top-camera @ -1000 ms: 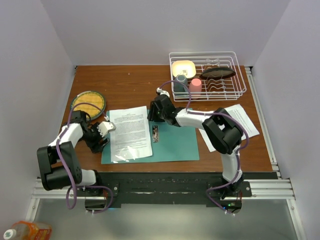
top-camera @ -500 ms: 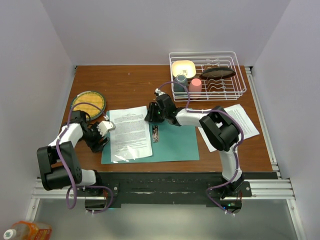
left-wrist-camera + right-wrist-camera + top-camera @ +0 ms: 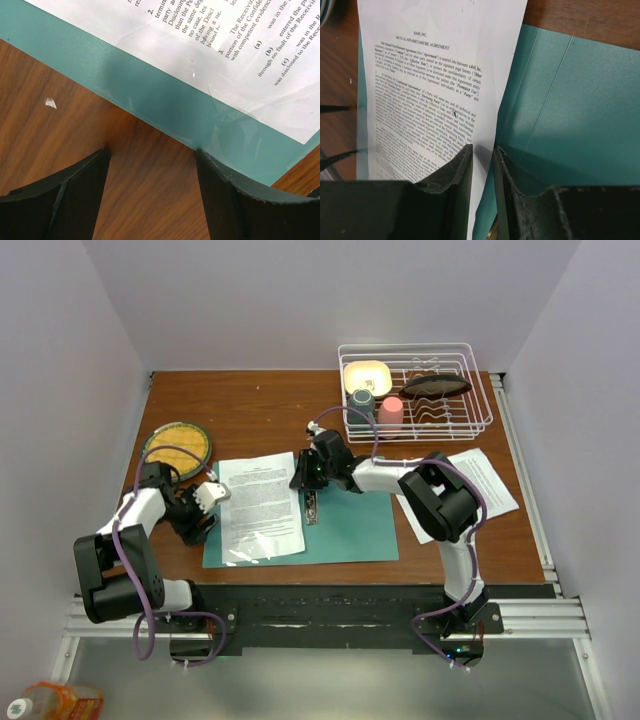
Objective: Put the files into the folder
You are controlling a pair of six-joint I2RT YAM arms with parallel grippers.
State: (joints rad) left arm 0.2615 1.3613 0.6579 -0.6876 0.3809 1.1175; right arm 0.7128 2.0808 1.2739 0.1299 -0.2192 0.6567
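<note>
Teal card marks the folder (image 3: 350,530), lying open and flat on the desk (image 3: 250,410) with its 2 leaves spread. The files (image 3: 260,505), white paper dense with black print, lie on the folder's left leaf, slightly skewed, their top edge overhanging the folder's far edge onto the wood. The left gripper (image 3: 208,498) sits low just off the folder's left edge; in its wrist view the fingers (image 3: 65,200) stand wide apart with only bare wood between them, their tips just short of the folder's edge. The right gripper (image 3: 303,478) is at the folder's far edge beside the centre crease, over the right edge of the files. Its fingers (image 3: 455,175) are narrowed to a slim gap in which that paper edge shows, and I cannot tell whether they pinch it. A small dark strip (image 3: 311,507) lies along the folder's crease, too small to identify. More printed sheets (image 3: 490,480) lie on the desk right of the folder, apart from it. A wire dish rack (image 3: 478,400) stands beyond the folder's far right corner, and a round plate (image 3: 177,447) beyond its far left corner.
</note>
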